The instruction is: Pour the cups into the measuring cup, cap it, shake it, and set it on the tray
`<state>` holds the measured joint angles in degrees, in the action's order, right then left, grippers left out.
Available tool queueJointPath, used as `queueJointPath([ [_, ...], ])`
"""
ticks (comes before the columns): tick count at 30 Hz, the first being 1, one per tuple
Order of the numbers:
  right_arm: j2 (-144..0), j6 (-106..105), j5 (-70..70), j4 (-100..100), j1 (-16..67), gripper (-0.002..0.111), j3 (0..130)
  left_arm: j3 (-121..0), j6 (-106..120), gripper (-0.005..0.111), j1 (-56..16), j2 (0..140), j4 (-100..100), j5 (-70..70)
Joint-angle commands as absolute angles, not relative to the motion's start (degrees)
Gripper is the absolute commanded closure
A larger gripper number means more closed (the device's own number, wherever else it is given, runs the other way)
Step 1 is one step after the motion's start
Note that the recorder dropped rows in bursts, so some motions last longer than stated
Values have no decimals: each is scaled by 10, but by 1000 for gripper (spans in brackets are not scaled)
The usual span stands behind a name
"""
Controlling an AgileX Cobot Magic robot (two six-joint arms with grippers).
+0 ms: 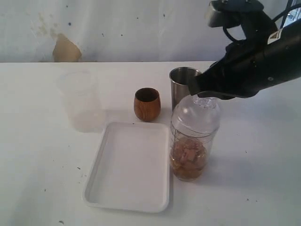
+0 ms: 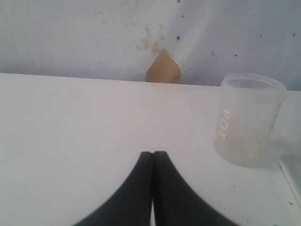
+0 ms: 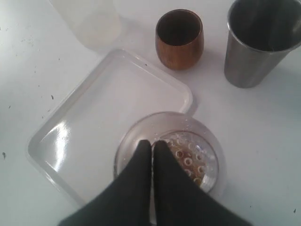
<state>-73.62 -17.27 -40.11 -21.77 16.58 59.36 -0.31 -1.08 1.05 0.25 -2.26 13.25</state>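
The measuring cup (image 1: 189, 153) stands on the table just right of the tray (image 1: 129, 165), with brown pieces in its lower part and a clear dome lid (image 1: 195, 115) on top. My right gripper (image 3: 152, 142) is shut, its tips together right over the lid, with nothing between them; the measuring cup (image 3: 200, 162) shows beneath it. Behind stand the brown wooden cup (image 1: 146, 104) and the steel tumbler (image 1: 181, 84), both upright. In the left wrist view my left gripper (image 2: 153, 153) is shut over bare table. It is out of the exterior view.
A frosted translucent plastic cup (image 1: 80, 99) stands at the back left of the tray, also in the left wrist view as the frosted cup (image 2: 247, 120). A white wall with a tan patch (image 1: 66, 48) runs behind the table's far edge.
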Motion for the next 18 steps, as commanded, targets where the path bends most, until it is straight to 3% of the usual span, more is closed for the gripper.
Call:
queueJointPath([
  [1,-736,-180,-403,-209,166,108,587,0,-11,107,10,0,-21,134],
  [7,-736,-194,-459,-209,166,108,586,0,-11,107,10,0,-21,134],
  [18,-715,-199,-426,-207,166,108,589,0,-11,107,10,0,-21,134],
])
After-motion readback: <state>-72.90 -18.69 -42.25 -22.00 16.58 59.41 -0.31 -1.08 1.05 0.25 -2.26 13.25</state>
